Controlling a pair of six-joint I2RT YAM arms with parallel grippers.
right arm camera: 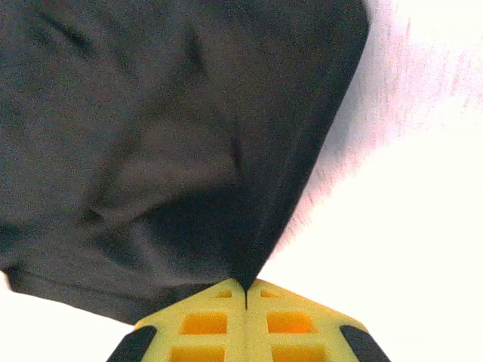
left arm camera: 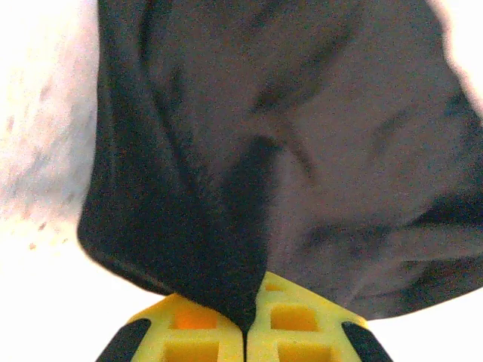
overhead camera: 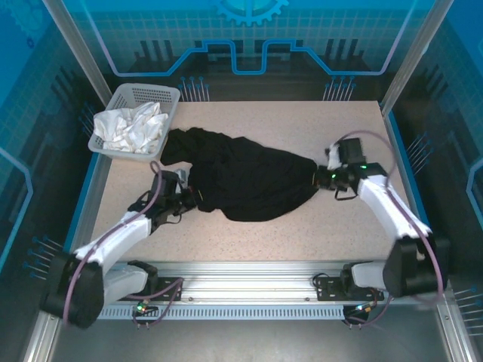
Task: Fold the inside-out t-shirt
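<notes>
Robot lab: aluminium-framed enclosure (overhead camera: 78, 53), table (overhead camera: 302, 121)

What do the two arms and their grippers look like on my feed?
The left arm and right arm have white shells, black joints and a purple cable looping along each. Small green lights glow near the right wrist. The left gripper and right gripper have yellow fingers moulded with square pockets, black at the outer corners.

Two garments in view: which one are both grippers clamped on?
The black t-shirt, spread on the tabletop, left gripper and right gripper shut on opposite ends. The white garment sits crumpled in the basket, untouched.
</notes>
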